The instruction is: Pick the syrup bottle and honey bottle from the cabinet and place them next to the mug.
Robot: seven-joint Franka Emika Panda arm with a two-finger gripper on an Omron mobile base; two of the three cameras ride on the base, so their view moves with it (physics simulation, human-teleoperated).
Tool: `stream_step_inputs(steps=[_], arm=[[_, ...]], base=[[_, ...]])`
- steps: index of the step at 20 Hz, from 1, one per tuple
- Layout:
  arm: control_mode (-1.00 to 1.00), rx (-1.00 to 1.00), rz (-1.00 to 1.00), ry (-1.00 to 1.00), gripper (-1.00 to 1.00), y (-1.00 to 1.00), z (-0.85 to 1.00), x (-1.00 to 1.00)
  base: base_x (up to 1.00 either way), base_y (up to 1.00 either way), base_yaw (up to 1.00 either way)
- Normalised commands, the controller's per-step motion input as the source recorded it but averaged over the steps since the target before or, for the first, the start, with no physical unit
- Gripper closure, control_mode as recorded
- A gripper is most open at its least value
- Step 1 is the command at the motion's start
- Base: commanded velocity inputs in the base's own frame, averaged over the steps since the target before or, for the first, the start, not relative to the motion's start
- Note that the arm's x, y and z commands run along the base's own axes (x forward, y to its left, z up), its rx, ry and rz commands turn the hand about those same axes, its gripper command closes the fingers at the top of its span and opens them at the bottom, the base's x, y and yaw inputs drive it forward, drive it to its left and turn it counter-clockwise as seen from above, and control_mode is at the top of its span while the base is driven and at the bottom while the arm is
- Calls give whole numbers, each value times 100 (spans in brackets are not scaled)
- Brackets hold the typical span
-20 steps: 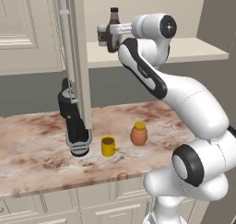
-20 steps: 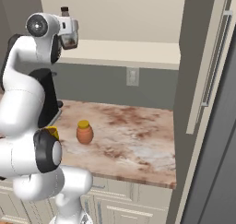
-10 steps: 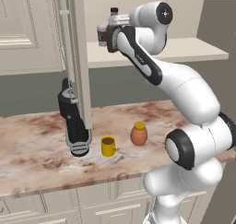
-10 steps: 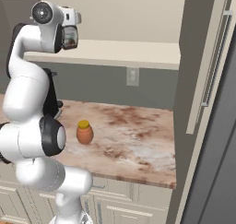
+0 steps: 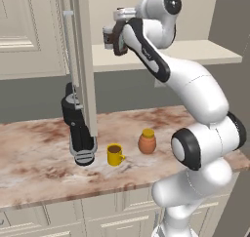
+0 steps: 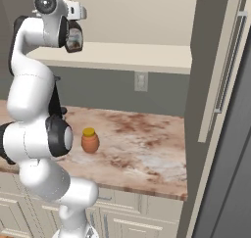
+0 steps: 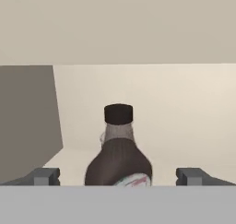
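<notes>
The dark brown syrup bottle (image 7: 118,149) stands upright on the cabinet's pale shelf (image 5: 195,53). My gripper (image 7: 118,176) is open, and the bottle's body sits below the fingertips (image 7: 46,176), which are at the cap's height. From the base views the gripper (image 5: 114,36) is well above the shelf beside the open cabinet door (image 5: 83,60), with the bottle's brown body (image 6: 73,41) showing below the fingers. On the counter below, the honey bottle (image 5: 147,141) stands just right of the yellow mug (image 5: 114,154).
A dark appliance (image 5: 78,133) stands on the marble counter (image 5: 39,158) left of the mug, partly behind the door's edge. A tall grey panel with a long handle (image 6: 220,100) bounds the right side. A wall outlet (image 6: 140,81) sits under the shelf.
The arm's upper links have swung up and toward the cabinet, carrying the hand up from the syrup bottle's body to its cap. The jaws have stayed open, and the honey bottle and mug have not moved.
</notes>
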Motion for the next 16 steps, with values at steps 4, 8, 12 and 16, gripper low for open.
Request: stream_step_inputs(steps=[4, 8, 12, 16], arm=[[-100, 0, 0, 1, -100, 12, 1, 11], [-100, 0, 0, 0, -100, 0, 0, 11], [-100, 0, 0, 0, -100, -3, 0, 63], [-100, 0, 0, 0, -100, -2, -1, 44]], base=[[0, 0, 0], [0, 0, 0], [0, 0, 0], [0, 0, 0]])
